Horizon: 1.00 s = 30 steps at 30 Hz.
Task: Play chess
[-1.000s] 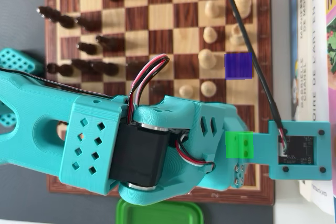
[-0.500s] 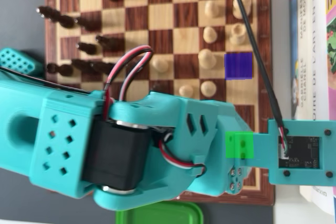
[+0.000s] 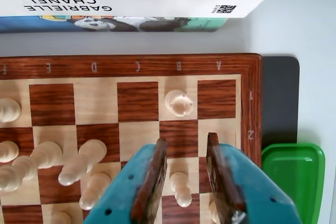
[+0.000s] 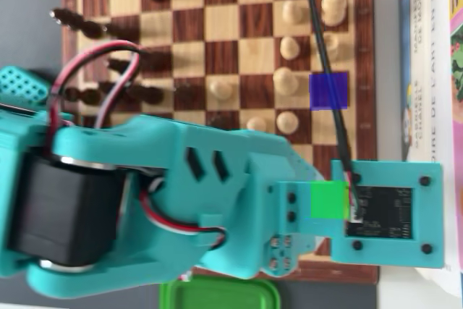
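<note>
Your gripper [image 3: 186, 153] hangs with jaws apart and empty over the chessboard [image 3: 131, 65], a pale pawn [image 3: 181, 187] between them at 6 o'clock unclasped, another piece [image 3: 178, 102] at 12, so this move remains undone.

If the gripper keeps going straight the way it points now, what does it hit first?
Probably the light pawn standing between the open gripper fingers in the wrist view; beyond it is the chessboard surface. Depth is hard to judge.
</note>
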### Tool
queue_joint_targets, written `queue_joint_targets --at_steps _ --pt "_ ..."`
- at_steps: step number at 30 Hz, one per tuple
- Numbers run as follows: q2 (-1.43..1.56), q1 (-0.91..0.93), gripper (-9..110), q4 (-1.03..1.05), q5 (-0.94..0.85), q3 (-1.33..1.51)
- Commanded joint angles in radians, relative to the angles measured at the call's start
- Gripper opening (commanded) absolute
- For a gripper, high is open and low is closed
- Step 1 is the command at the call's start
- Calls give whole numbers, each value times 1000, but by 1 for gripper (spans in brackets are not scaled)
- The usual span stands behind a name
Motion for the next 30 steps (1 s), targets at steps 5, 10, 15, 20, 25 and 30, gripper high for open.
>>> queue_joint_targets --at_steps 5,10,15,20,25,30 --pt "241 -3 13 -11 3 143" --pt "399 -21 13 -12 5 279" --pt "568 -60 13 -14 5 442" --pt "744 -110 13 -15 5 627" --pt "907 -169 13 -166 5 815" --pt "1081 -204 13 -402 5 1015"
